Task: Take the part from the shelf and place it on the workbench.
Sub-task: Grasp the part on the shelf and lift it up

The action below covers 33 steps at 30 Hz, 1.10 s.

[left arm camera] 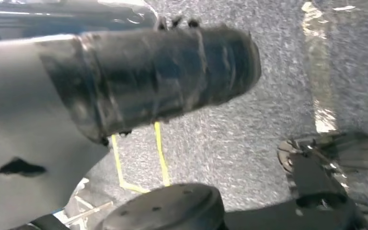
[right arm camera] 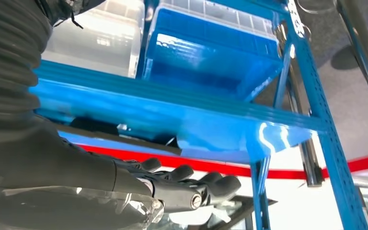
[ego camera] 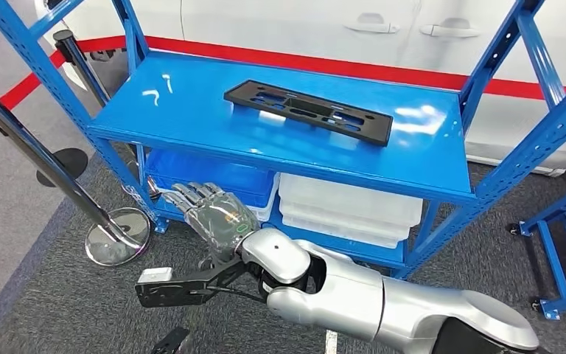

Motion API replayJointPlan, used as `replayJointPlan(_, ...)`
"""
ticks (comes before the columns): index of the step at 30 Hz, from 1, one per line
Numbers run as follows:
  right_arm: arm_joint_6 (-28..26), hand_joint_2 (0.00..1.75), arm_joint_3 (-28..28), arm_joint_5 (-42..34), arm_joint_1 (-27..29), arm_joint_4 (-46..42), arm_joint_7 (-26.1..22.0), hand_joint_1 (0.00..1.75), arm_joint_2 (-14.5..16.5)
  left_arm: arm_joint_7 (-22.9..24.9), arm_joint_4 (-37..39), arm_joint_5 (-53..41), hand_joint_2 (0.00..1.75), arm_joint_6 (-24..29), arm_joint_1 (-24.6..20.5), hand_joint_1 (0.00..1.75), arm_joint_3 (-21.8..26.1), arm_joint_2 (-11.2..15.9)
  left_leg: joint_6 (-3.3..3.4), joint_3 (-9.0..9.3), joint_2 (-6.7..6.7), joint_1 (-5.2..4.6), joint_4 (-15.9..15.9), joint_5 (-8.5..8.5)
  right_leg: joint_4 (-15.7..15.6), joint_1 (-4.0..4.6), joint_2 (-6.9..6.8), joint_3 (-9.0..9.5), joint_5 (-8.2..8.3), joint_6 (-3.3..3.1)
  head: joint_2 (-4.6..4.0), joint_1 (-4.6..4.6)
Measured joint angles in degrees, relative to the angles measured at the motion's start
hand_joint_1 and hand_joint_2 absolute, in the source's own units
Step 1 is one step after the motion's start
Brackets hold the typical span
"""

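Note:
The black flat part (ego camera: 308,110), a long plate with cut-out slots, lies on the top blue shelf (ego camera: 184,110) toward its right side. My right hand (ego camera: 214,214) is raised in front of the shelf's front edge, lower than the board and left of the part, with its fingers stretched out and nothing in them. The right wrist view has that hand (right arm camera: 182,184) under the shelf edge, with the part's edge (right arm camera: 124,139) showing beyond it. My left hand (left arm camera: 124,81) is a blurred dark shape hanging over carpet, and its fingers cannot be made out.
A blue bin (ego camera: 214,177) and clear bins (ego camera: 346,210) sit on the lower shelf. Two stanchion posts, one with a chrome base (ego camera: 118,234), stand at the left. A white car (ego camera: 383,29) is behind, and another blue rack (ego camera: 560,243) at the right.

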Motion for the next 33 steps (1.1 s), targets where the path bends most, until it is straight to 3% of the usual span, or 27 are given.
replayJointPlan(2,-0.24,1.75,0.03,0.13,-0.05,0.05,0.37,0.00,-0.01,0.07,0.02,0.18,0.00,0.01,0.12,0.00,-0.02,-0.03,0.64,0.35,0.07,0.24,-0.22,-0.10,0.95,0.04,-0.14,-0.35,-0.82,0.53,0.00,0.25)
replayJointPlan(3,-0.42,1.75,0.03,0.28,-0.11,0.08,0.77,0.00,-0.01,0.09,0.02,0.29,0.00,0.02,0.13,0.00,-0.02,-0.04,1.01,0.62,0.13,0.38,-0.44,-0.17,2.96,0.07,-0.22,-1.29,-1.89,0.76,0.00,0.40)
replayJointPlan(6,-1.00,1.75,0.03,1.01,0.00,0.45,2.95,0.00,-0.08,0.12,0.02,0.64,0.00,0.08,0.02,0.00,-0.07,-0.07,1.79,0.99,0.25,0.28,-0.50,-0.57,13.65,0.03,-0.38,-7.37,-5.72,1.01,0.00,0.67)
replayJointPlan(7,-1.21,1.75,0.03,1.24,0.12,0.70,3.75,0.00,-0.15,0.16,0.03,0.78,0.00,0.09,0.02,0.00,-0.10,-0.07,1.88,1.08,0.24,0.23,-0.42,-0.74,15.96,0.03,-0.38,-9.12,-5.83,0.99,0.00,0.67)
replayJointPlan(8,-1.45,1.75,0.03,1.42,0.20,1.01,4.50,0.00,-0.22,0.20,0.03,0.93,0.00,0.10,0.03,0.00,-0.16,-0.07,1.93,1.21,0.21,0.18,-0.32,-0.96,16.32,0.03,-0.38,-9.95,-4.88,0.90,0.00,0.69)
replayJointPlan(9,-1.72,1.75,0.03,1.54,0.24,1.35,5.05,0.00,-0.28,0.23,0.04,1.02,0.00,0.11,0.05,0.00,-0.24,-0.07,1.91,1.42,0.16,0.15,-0.17,-1.23,14.44,0.05,-0.39,-9.65,-2.89,0.73,0.00,0.70)
replayJointPlan(11,-2.27,1.75,0.00,1.63,0.22,2.13,5.80,0.00,-0.33,0.24,0.04,1.24,0.00,0.11,0.06,0.00,-0.40,-0.13,1.67,1.84,0.06,0.02,0.22,-1.87,7.11,0.15,-0.38,-6.82,1.51,0.18,0.00,0.70)
replayJointPlan(12,-2.56,1.75,-0.05,1.64,0.19,2.57,6.04,0.00,-0.34,0.24,0.04,1.38,0.00,0.11,0.04,0.00,-0.47,-0.19,1.46,1.90,0.01,-0.09,0.43,-2.16,3.98,0.22,-0.37,-5.46,2.68,-0.05,0.00,0.68)
replayJointPlan(15,-3.26,1.75,-0.32,1.58,0.18,3.99,6.80,0.00,-0.43,0.28,0.04,1.74,0.00,0.14,-0.03,0.00,-0.76,-0.28,0.61,1.77,-0.01,-0.12,0.51,-2.45,1.21,0.50,-0.18,-4.27,2.75,-0.45,0.00,0.63)
replayJointPlan(18,-3.86,1.75,-0.54,1.50,0.18,5.16,7.40,0.00,-0.51,0.39,0.06,2.00,0.00,0.18,-0.04,0.00,-1.16,-0.32,-0.32,1.35,0.16,0.01,1.96,-3.74,0.40,-0.01,-0.17,-3.42,2.85,-1.09,0.00,0.45)
replayJointPlan(21,-4.42,1.75,-0.71,1.30,0.37,6.44,7.48,0.00,-0.50,0.41,0.07,2.11,0.00,0.17,-0.09,0.00,-1.37,-0.44,-1.22,-3.60,0.26,0.28,11.60,-7.79,0.16,-0.16,-0.32,-2.77,2.57,-1.54,0.00,0.16)
replayJointPlan(22,-4.55,1.75,-0.73,1.20,0.53,6.95,7.49,0.00,-0.50,0.43,0.07,2.14,0.00,0.17,-0.07,0.00,-1.42,-0.44,-1.40,-5.36,0.26,0.32,14.40,-8.34,0.21,-0.15,-0.31,-2.71,2.45,-1.61,0.00,0.18)
replayJointPlan(23,-4.61,1.75,-0.74,1.14,0.67,7.39,7.50,0.00,-0.51,0.44,0.07,2.15,0.00,0.17,-0.02,0.00,-1.46,-0.44,-1.48,-6.24,0.26,0.35,15.29,-7.83,0.29,-0.14,-0.27,-2.64,2.30,-1.61,0.00,0.17)
replayJointPlan(24,-4.65,1.75,-0.75,1.10,0.77,7.81,7.52,0.00,-0.51,0.45,0.07,2.16,0.00,0.17,0.00,0.00,-1.50,-0.44,-1.46,-6.05,0.26,0.36,14.02,-6.27,0.41,-0.14,-0.19,-2.53,2.11,-1.58,0.00,0.17)
replayJointPlan(26,-4.68,1.75,-0.84,1.08,0.82,8.36,7.71,0.00,-0.49,0.47,0.07,2.19,0.00,0.17,-0.01,0.00,-1.56,-0.44,-1.16,-3.09,0.27,0.35,6.96,-2.09,0.64,-0.14,-0.07,-2.14,1.62,-1.39,0.00,0.19)
replayJointPlan(27,-4.69,1.75,-0.91,1.07,0.80,8.61,7.85,0.00,-0.48,0.48,0.07,2.21,0.00,0.17,-0.06,0.00,-1.59,-0.44,-0.91,-1.51,0.25,0.20,3.65,-0.79,0.77,-0.05,-0.04,-2.03,1.39,-1.20,0.00,0.21)
replayJointPlan(29,-4.71,1.75,-1.08,1.00,0.82,9.09,8.05,0.00,-0.48,0.50,0.08,2.21,0.00,0.17,-0.18,0.00,-1.69,-0.44,-0.30,-0.01,0.17,-0.14,0.68,-0.50,0.81,0.09,-0.03,-2.05,1.19,-0.73,0.00,0.25)
replayJointPlan(33,-5.06,1.75,-1.52,0.72,0.92,10.14,8.08,0.00,-0.51,0.58,0.09,2.19,0.00,0.09,-0.15,0.00,-1.96,-0.49,0.93,0.70,0.14,0.15,-0.18,-0.66,1.69,0.22,-0.12,-2.24,0.13,0.40,0.00,0.33)
